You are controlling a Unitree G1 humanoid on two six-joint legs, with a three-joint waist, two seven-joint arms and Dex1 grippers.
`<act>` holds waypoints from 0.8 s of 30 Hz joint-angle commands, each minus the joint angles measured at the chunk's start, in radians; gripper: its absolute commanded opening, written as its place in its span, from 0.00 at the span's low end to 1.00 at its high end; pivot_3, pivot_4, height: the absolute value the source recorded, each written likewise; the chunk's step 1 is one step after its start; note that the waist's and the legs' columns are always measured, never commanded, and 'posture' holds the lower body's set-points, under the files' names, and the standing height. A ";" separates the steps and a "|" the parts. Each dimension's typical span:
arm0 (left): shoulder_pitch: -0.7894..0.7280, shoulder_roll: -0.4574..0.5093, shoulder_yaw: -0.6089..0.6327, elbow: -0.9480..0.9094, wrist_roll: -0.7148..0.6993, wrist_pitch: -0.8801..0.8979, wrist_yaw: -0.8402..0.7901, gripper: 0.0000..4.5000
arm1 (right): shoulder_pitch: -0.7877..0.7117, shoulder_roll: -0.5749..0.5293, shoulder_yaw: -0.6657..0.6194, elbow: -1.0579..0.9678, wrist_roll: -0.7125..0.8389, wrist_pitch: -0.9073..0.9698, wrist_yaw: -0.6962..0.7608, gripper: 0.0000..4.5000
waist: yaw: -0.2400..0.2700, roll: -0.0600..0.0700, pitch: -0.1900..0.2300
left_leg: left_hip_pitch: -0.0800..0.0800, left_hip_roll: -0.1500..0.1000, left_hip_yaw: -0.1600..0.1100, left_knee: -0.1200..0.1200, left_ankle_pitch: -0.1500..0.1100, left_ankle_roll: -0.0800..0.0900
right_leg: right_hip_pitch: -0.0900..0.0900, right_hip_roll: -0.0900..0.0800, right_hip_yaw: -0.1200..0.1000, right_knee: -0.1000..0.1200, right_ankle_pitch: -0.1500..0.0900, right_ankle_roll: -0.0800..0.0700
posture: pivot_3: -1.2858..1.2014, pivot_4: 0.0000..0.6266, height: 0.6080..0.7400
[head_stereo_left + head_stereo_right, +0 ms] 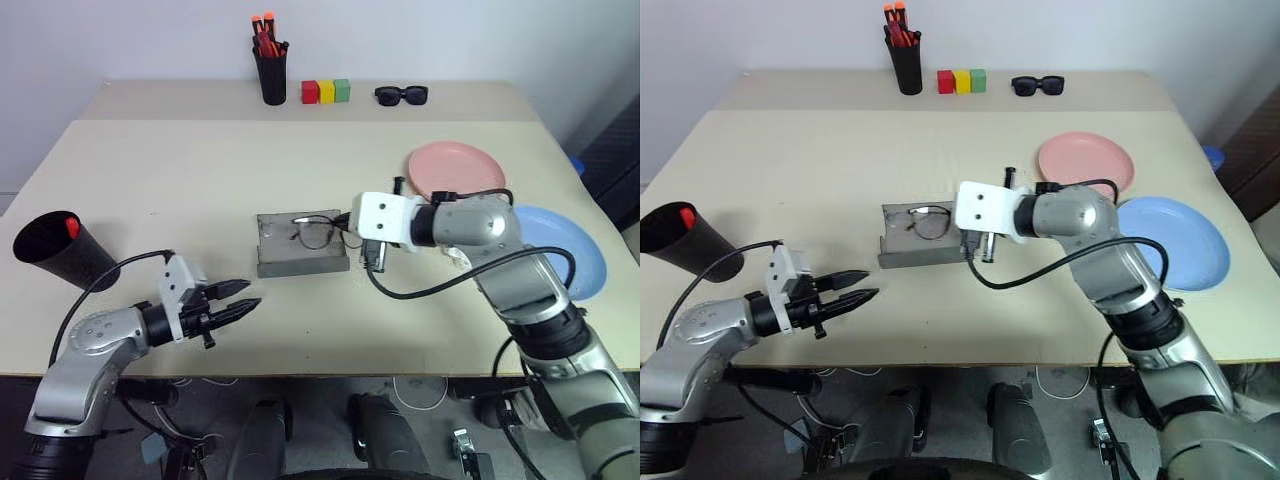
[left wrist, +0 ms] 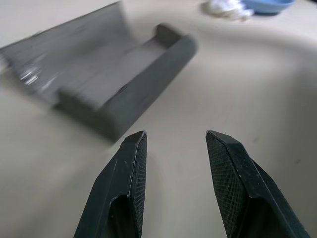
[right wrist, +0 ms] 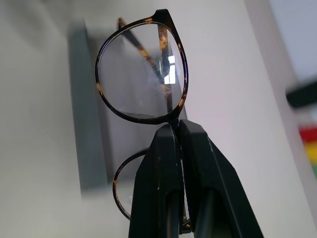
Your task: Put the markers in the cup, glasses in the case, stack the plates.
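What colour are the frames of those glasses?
Dark with amber tortoiseshell flecks on the glasses, clearest in the right wrist view.

A black pen holder (image 1: 273, 76), three coloured blocks (image 1: 326, 92) and black sunglasses (image 1: 401, 95) line the table's (image 1: 180, 170) far edge.

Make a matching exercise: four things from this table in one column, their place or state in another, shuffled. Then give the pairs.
Things:
1. glasses
2. case
3. cup
4. pink plate

Places or states:
A. lying open mid-table
B. at the table's left edge, something red inside
C. pinched by the right gripper
D. bare, beside the blue plate

Pairs: 1-C, 2-A, 3-B, 4-D
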 commanded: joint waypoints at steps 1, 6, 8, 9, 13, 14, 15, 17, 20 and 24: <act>0.005 0.012 0.054 -0.027 -0.030 -0.018 0.011 0.42 | -0.085 0.101 0.034 0.088 0.003 0.010 -0.047 0.00 | -0.005 0.000 0.000 | 0.000 0.000 0.000 0.000 0.000 0.000 | 0.000 0.000 0.000 0.000 0.000 0.000 | 0.52 0.24 1.00; 0.007 0.006 0.067 -0.078 -0.060 0.012 0.044 0.42 | -0.115 0.204 0.085 0.285 -0.043 -0.040 -0.128 0.00 | -0.002 0.000 0.000 | 0.000 0.000 0.000 -0.001 0.000 0.000 | -0.001 0.000 0.000 0.001 0.000 0.000 | 0.52 0.24 1.00; 0.013 0.007 0.073 -0.100 -0.075 0.024 0.059 0.42 | -0.101 0.207 0.096 0.318 -0.058 -0.052 -0.144 0.00 | -0.002 0.000 0.000 | -0.001 -0.001 0.000 -0.001 0.000 -0.001 | -0.002 -0.001 0.000 0.000 0.001 0.000 | 0.52 0.24 1.00; 0.016 0.008 0.075 -0.107 -0.080 0.027 0.065 0.42 | -0.094 0.203 0.100 0.326 -0.064 -0.057 -0.147 0.00 | -0.003 0.000 0.000 | -0.002 -0.001 0.000 -0.001 0.000 -0.001 | -0.003 -0.001 0.000 0.001 0.001 0.000 | 0.52 0.24 1.00; 0.024 0.015 0.086 -0.129 -0.099 0.042 0.087 0.42 | -0.039 0.138 0.105 0.273 -0.081 -0.039 -0.115 0.00 | -0.003 0.000 0.000 | -0.002 -0.001 0.000 -0.002 0.000 -0.001 | -0.004 -0.001 0.000 0.001 0.001 0.000 | 0.52 0.24 1.00; 0.026 0.017 0.087 -0.132 -0.102 0.044 0.089 0.42 | -0.026 0.124 0.105 0.251 -0.081 -0.030 -0.106 0.00 | -0.004 0.000 0.000 | -0.002 -0.001 0.000 -0.002 0.000 -0.001 | -0.004 0.000 0.000 0.001 0.001 0.000 | 0.52 0.24 1.00; 0.027 0.019 0.088 -0.135 -0.103 0.046 0.091 0.42 | -0.015 0.113 0.105 0.231 -0.082 -0.020 -0.098 0.00 | -0.005 0.000 0.000 | -0.002 -0.001 0.000 -0.002 0.000 -0.001 | -0.004 0.000 0.000 0.001 0.001 0.000 | 0.52 0.24 1.00; 0.021 0.022 0.085 -0.131 -0.104 0.050 0.095 0.42 | 0.007 0.089 0.110 0.188 -0.081 -0.001 -0.076 0.00 | -0.006 0.000 0.000 | -0.002 -0.001 0.001 -0.002 0.000 -0.001 | -0.004 0.000 0.000 0.001 0.001 0.000 | 0.52 0.24 1.00; 0.008 0.024 0.077 -0.123 -0.103 0.052 0.098 0.42 | 0.022 0.083 0.116 0.165 -0.089 0.020 -0.070 0.00 | -0.007 0.000 0.000 | -0.002 -0.001 0.001 -0.002 0.000 -0.001 | -0.004 0.001 0.000 0.001 0.001 0.000 | 0.52 0.24 1.00; -0.008 0.023 0.061 -0.116 -0.100 0.055 0.100 0.42 | 0.017 0.101 0.119 0.194 -0.111 0.023 -0.100 0.00 | -0.007 0.000 0.000 | -0.002 -0.001 0.001 -0.002 0.000 -0.001 | -0.004 0.001 0.000 0.001 0.001 0.000 | 0.52 0.24 1.00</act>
